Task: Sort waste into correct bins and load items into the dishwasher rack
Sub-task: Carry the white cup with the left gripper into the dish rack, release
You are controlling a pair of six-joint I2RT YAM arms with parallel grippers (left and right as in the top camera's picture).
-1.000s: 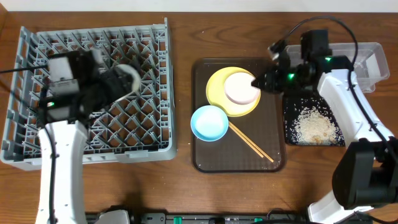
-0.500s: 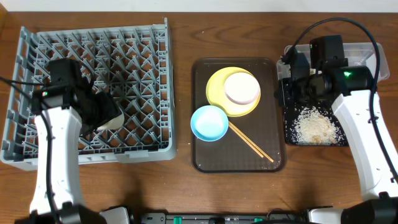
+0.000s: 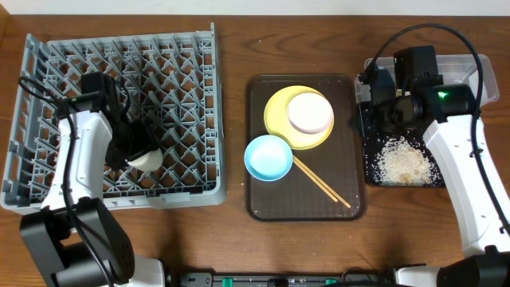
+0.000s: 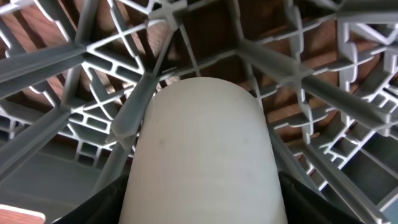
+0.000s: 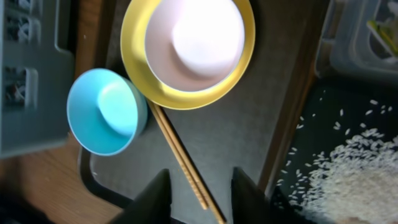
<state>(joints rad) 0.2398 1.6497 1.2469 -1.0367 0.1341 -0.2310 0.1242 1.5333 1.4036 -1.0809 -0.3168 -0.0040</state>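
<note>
white cup: cut off at bottom edge | clear tub: cut off at right edge

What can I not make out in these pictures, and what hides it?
- Small white cup: its mouth, and whether it touches the large grey plastic rack; left wrist, its own side fills the view; overhead, the left arm covers part.
- Crumpled green-and-yellow snack wrapper: only a blurred strip at the right wrist view's edge; overhead, the right arm hides it over the clear plastic tub.
</note>
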